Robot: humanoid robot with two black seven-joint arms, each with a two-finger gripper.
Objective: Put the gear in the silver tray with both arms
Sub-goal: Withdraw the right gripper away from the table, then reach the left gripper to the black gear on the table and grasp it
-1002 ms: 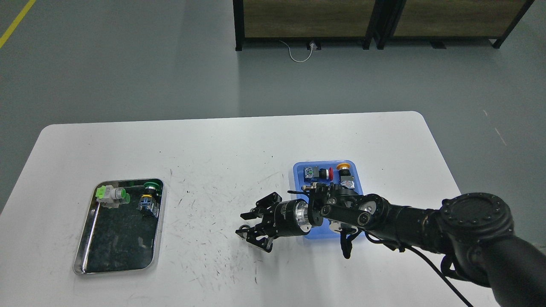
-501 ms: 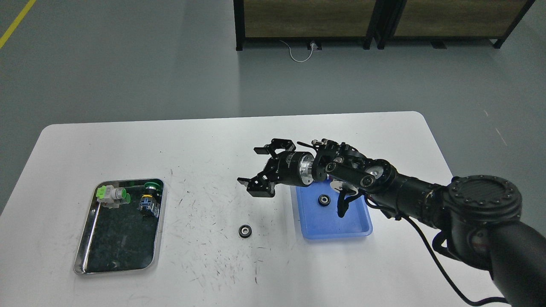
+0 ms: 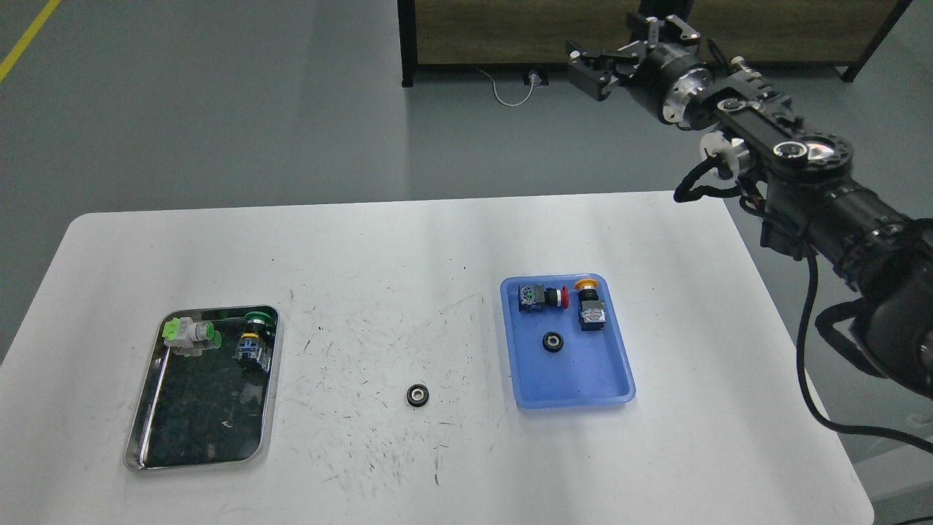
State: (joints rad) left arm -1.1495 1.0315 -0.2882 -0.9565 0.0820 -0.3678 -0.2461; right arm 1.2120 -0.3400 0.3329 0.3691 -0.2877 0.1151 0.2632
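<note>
Gear (image 3: 417, 395) lies loose on the white surface (image 3: 437, 240), between the silver tray (image 3: 142, 430) at the left and the blue tray (image 3: 576, 383) at the right. Right gripper (image 3: 599, 64) hangs far above, fingers spread, empty.

- View: a single head camera, mounted high on the near side of the white table (image 3: 452, 248), facing forward and tilted down.
- Coverage: the far edge and both far corners fall inside the frame; the near edge and near left corner are cut off at the bottom; the near right corner just shows.
- Beyond the far edge: grey floor (image 3: 219, 109), a dark-framed wooden partition (image 3: 525, 33) at the top.
- Range: moderate; small parts on the table are seen small.
- Right arm (image 3: 824, 197): enters from the right edge.
- Shared ground: none; no second view.
</note>
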